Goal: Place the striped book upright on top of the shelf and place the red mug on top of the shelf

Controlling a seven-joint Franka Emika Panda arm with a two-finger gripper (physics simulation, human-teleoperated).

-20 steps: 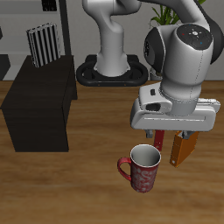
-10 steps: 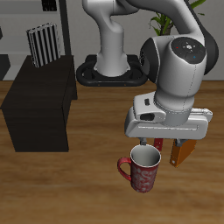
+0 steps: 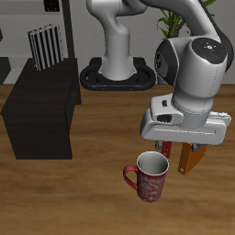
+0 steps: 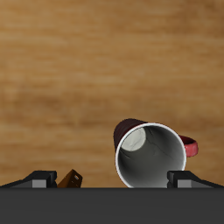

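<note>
The red mug (image 3: 149, 176) stands upright on the wooden table near its front edge, opening up and handle showing. It also shows in the wrist view (image 4: 154, 156), with its grey-white inside visible. My gripper (image 3: 176, 143) hangs just above and behind the mug, open and empty. In the wrist view my gripper (image 4: 114, 178) has its fingers (image 4: 39, 179) spread wide, and the mug lies between them but off centre. The striped book (image 3: 44, 47) stands upright on top of the black shelf (image 3: 41, 110), far from the gripper.
An orange book (image 3: 190, 157) and a slim red book (image 3: 167, 148) stand right behind the mug, under my hand. The robot's base (image 3: 115, 73) is at the back. A grey rack (image 3: 27, 14) stands behind the shelf, and a plant (image 3: 174, 13) at the far back.
My hand dipped a little toward the mug, then shifted slightly sideways and up. The mug, books and shelf have not moved.
</note>
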